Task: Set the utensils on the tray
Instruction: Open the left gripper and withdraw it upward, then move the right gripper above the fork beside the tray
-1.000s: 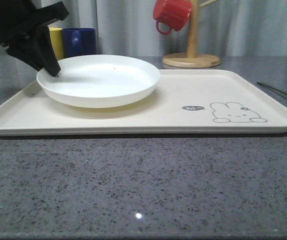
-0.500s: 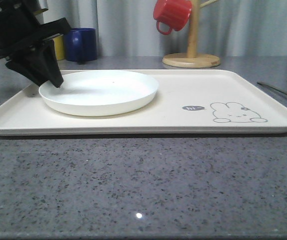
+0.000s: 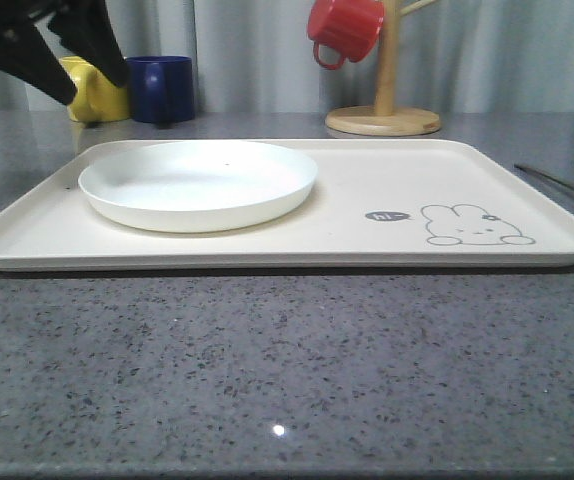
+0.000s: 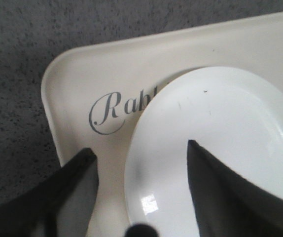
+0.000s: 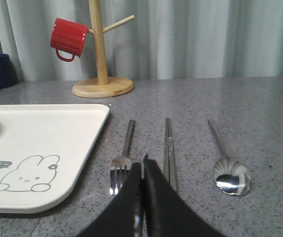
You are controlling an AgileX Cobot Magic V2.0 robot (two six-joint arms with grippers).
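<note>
**Risk check: utensils off tray, plate taking up the left half**

Left gripper [image 3: 52, 55] sits raised above the far left corner of the tray [image 3: 347, 250], jaws spread wide, nothing between them. In the left wrist view the white plate [image 4: 220, 148] lies flat on the tray below the open fingers, partly covering the "Rabbit" script [image 4: 114, 111].

Right gripper [image 5: 142, 170] is low over the counter, fingers pressed together, empty. Just ahead of it lie the fork [image 5: 123, 158], the chopstick-like piece [image 5: 168, 148] and the spoon [image 5: 228, 165], side by side on the grey counter [image 3: 287, 380], all to the right of the tray and none on it.

Likely failure points, as judged:
- All three pieces are thin and lie flat on a hard surface; the fingers may skate off rather than get under them.
- Fork and chopstick piece lie near each other; a wide approach could nudge one while taking the other.
- The raised tray rim could catch a dangling handle.
- The plate limits room on the left; the rabbit drawing [image 5: 25, 173] side is free.
</note>
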